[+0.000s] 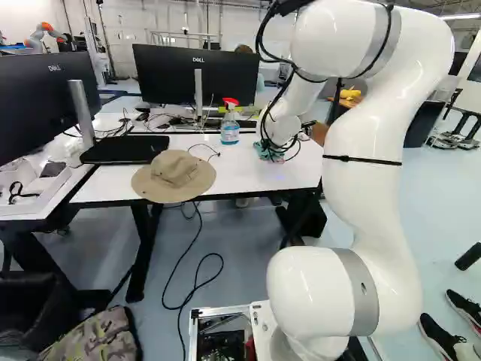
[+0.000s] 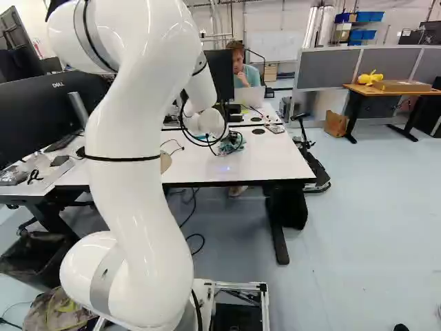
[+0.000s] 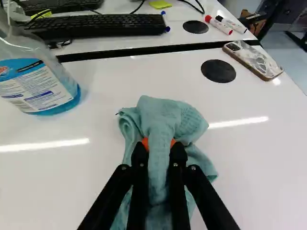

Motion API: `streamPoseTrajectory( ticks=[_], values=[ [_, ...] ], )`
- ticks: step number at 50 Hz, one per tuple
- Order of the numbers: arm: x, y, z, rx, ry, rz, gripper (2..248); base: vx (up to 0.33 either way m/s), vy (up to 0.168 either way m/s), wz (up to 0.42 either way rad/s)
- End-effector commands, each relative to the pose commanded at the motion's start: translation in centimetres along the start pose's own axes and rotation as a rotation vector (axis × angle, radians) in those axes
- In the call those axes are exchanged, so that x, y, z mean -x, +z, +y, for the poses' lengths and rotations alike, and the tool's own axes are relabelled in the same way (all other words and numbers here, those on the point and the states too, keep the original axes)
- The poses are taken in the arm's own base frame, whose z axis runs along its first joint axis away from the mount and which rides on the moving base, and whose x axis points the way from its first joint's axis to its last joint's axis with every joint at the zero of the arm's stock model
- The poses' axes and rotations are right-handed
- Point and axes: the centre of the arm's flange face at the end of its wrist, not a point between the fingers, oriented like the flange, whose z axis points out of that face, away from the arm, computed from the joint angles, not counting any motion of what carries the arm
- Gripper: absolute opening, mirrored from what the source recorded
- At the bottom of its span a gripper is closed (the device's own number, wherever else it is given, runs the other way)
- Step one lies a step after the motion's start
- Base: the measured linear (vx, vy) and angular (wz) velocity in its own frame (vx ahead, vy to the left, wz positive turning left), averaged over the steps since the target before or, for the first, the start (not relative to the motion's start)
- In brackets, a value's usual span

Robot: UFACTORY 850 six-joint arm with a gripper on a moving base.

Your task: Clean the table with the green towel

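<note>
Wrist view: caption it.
Black hand pinching a green towel on a white table, spray bottle beside it.

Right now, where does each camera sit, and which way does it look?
Left base view: on my base, behind-left of my arm, looking ahead and down at the table; arm right of middle.
Right base view: on my base, behind-right, facing the same way; arm left of middle.
Wrist view: on my wrist, looking along my pincer at the towel it grips.
Both base views share arm, table and towel.
</note>
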Motion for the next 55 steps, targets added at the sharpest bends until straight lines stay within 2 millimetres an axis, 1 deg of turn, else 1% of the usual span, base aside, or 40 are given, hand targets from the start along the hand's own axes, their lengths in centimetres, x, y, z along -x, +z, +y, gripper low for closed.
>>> streamPoseTrajectory(
  ticks=[6,14,46,55],
  values=[
    [-0.4,0.6,0.7,0.009,0.008,0.005,49,0.000,0.000,0.000],
    [-0.5,0.6,0.8,0.010,0.008,0.008,49,0.000,0.000,0.000],
    [-2.8,-2.4,0.8,0.011,0.007,0.064,49,0.000,0.000,0.000],
    [-2.9,-2.8,0.0,0.001,-0.002,0.066,49,0.000,0.000,0.000]
  ],
)
